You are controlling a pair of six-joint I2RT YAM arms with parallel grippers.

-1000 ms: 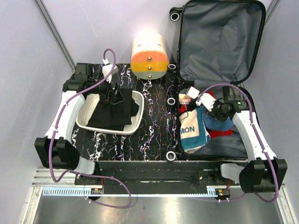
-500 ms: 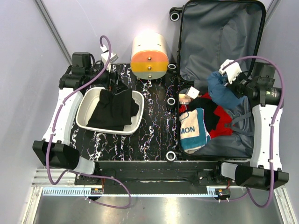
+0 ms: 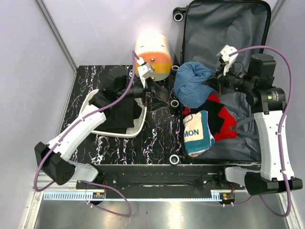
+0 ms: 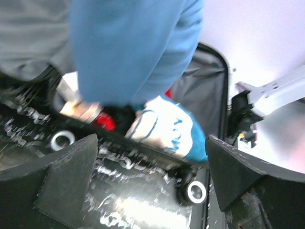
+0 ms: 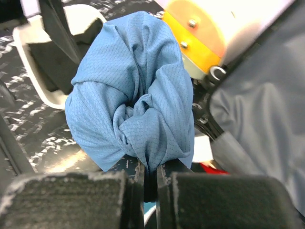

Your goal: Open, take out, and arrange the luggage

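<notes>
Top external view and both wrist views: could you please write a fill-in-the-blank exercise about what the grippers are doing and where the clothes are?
1. The right gripper is ___ on the bunched blue fabric garment.
2. The left gripper holds nothing, and its jaws stand ___.
3. The crumpled black garment lies in the white rectangular tray, on the ___ arm's side.
4. The large hard-shell suitcase has a fabric lining of ___ colour.

Missing words: shut; open; left; grey.

A cream-and-orange cylindrical box lies at the back of the black marbled worktop; black cloth fills the white tray.
</notes>
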